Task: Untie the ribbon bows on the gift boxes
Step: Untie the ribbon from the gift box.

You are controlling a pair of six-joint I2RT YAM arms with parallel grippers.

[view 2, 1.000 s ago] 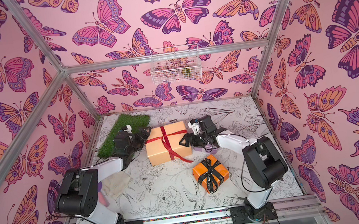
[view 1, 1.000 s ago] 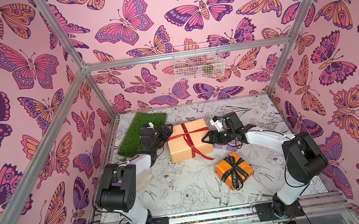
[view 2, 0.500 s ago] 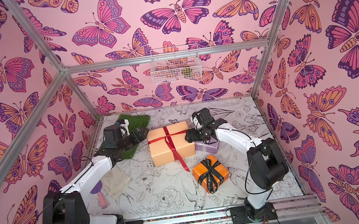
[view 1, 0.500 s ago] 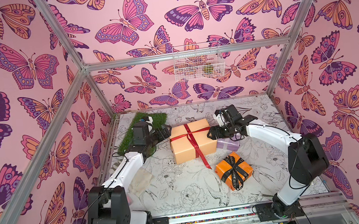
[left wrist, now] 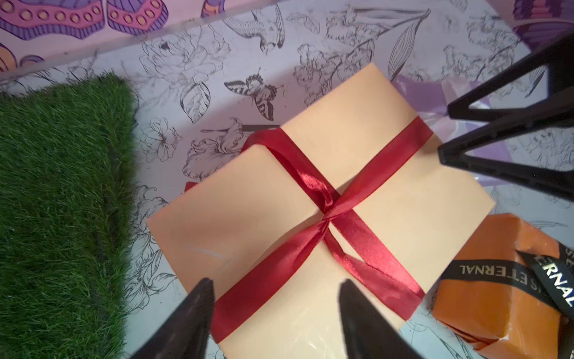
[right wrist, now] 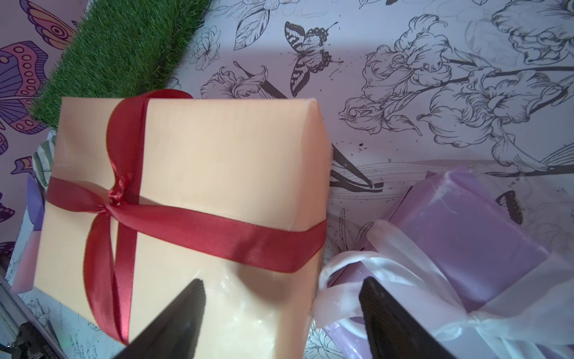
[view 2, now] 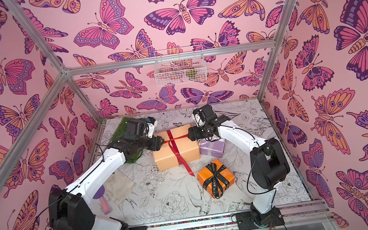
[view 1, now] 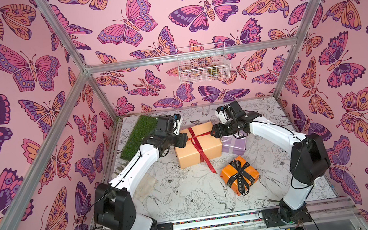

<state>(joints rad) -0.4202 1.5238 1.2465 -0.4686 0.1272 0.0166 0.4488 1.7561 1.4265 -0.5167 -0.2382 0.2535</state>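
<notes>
While hovering at the left edge of the tan box (view 1: 211, 145), straddling the red ribbon (left wrist: 372, 174) with the left claw (left wrist: 275, 290): jaws roughly half apart, one finger each side of the band, pinching nothing. Over at the box's right edge, the right claw (right wrist: 282, 284), jaws wide, one finger above the tan paper, its twin above the white ribbon (right wrist: 400, 276), gripping nothing either. Sitting mid-table toward the far side, that tan box, with the red crossing knotted on top and one tail trailing down the near face onto the table (view 1: 188, 198). Tucked just right of it, the lilac box (view 1: 234, 144), white ribbon in loose loops across it, partly under the right arm. Nearer and to the right, well apart from both claws, the orange box (view 1: 229, 174), wrapped in a black ribbon (view 1: 240, 175) with white lettering, ends draped over its near side. Far left, a grass mat (view 1: 138, 138), partly under the left arm. Near left, a pale cloth (view 1: 146, 187) flat on the table, and beside it, seen in a top view, a pink-and-purple object (view 2: 104, 204), too small to make out. Up on the far wall, a wire basket (view 1: 203, 63) with something small and greenish inside.
</notes>
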